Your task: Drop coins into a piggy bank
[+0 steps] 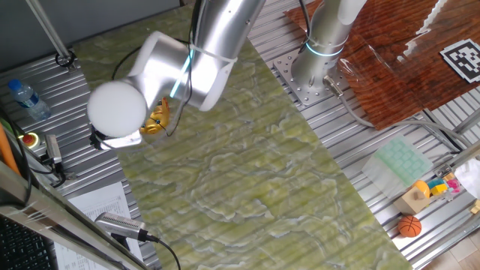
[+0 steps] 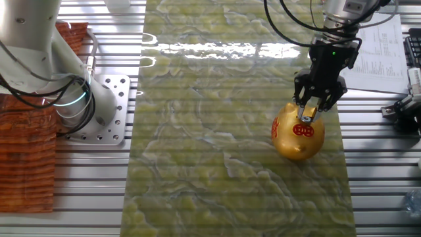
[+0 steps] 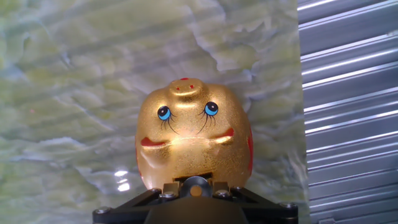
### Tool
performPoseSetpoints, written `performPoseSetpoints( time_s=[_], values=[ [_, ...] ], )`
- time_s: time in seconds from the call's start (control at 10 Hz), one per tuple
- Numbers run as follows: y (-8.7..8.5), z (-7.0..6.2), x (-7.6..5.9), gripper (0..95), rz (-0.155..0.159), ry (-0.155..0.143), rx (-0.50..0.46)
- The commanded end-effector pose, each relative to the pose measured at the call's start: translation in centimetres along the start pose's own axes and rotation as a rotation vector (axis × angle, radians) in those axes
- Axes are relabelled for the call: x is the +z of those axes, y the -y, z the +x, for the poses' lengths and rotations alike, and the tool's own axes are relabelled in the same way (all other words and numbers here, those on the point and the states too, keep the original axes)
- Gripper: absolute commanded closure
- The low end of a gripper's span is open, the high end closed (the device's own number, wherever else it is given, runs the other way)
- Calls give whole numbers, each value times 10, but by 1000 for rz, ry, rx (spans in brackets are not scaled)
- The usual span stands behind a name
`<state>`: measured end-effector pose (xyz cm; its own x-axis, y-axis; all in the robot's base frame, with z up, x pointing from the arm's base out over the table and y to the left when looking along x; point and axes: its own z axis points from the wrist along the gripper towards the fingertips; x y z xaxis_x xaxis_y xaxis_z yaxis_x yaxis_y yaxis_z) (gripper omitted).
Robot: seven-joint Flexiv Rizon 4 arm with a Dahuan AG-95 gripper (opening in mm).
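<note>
On the green marbled worktop (image 2: 217, 164) the gold piggy bank (image 2: 299, 135) stands near the right edge. The claw (image 2: 307, 116), just above its back, is clenched on a small grey coin (image 3: 196, 187). Judging by this, keep the coin edge-on over the slot before releasing.

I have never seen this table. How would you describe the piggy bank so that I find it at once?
Start at the green marbled mat that covers the middle of the table. Near its edge, directly under the black pincer, sits the piggy bank. It is the only shiny gold thing there: a round pig with blue eyes, a snout and red marks on top, unlike the small orange basketball lying off the mat.
</note>
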<state>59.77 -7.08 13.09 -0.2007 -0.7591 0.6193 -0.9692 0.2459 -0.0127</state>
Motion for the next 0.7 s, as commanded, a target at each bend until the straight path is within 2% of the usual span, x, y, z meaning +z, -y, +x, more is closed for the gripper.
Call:
performPoseSetpoints(
  time_s=[0.1,0.3,0.7],
  values=[
    [0,0,0,950,7,-23,0],
    [1,-1,1,950,16,-53,-32],
    [1,-2,1,950,18,-76,-42]
  ],
)
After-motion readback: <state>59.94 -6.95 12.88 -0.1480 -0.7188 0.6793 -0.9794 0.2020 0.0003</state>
